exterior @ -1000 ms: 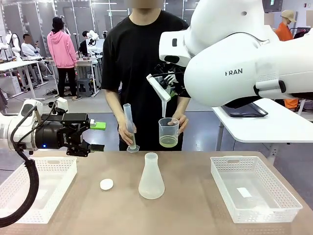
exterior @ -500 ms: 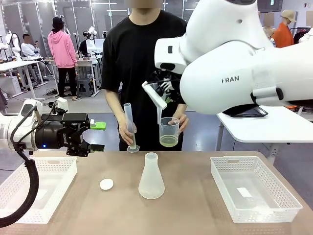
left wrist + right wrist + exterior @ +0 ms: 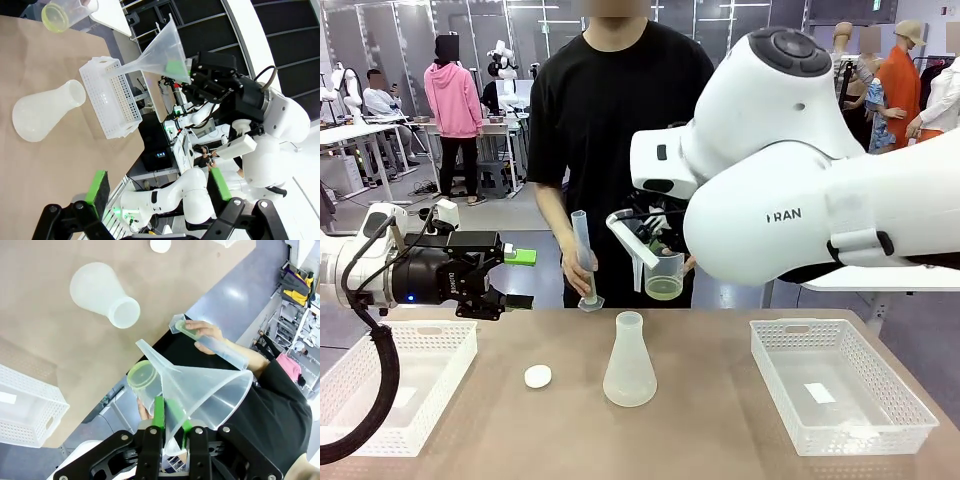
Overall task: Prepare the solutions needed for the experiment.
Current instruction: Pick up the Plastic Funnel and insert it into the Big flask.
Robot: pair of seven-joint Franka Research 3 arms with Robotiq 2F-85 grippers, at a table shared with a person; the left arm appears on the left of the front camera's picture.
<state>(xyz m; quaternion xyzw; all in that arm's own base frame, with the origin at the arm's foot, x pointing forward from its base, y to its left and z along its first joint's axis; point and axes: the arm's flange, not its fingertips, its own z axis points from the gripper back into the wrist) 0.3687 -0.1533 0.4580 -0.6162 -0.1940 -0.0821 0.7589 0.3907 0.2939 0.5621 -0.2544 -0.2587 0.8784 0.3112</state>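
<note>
The right claw (image 3: 170,416), clenched on the wide end of a clear funnel (image 3: 200,390), has dropped lower and swung toward the middle over the past second. It carries the funnel down in front of the person at the far side of the tabletop (image 3: 720,420). A flask (image 3: 629,362) stands upright below the claw and a little nearer the robot. Its mouth is uncovered and the funnel's spout is not yet in it. Just beyond the claw, the person holds a beaker (image 3: 666,272) with the yellow-green liquid (image 3: 664,290) lying shallow in its bottom. The person's other hand (image 3: 205,331) holds a measuring tube (image 3: 584,255). The left claw (image 3: 518,278) hangs released with nothing between its fingers, well apart from the flask. The descent suggests the funnel is headed for the flask's mouth, after which the liquid could be poured.
</note>
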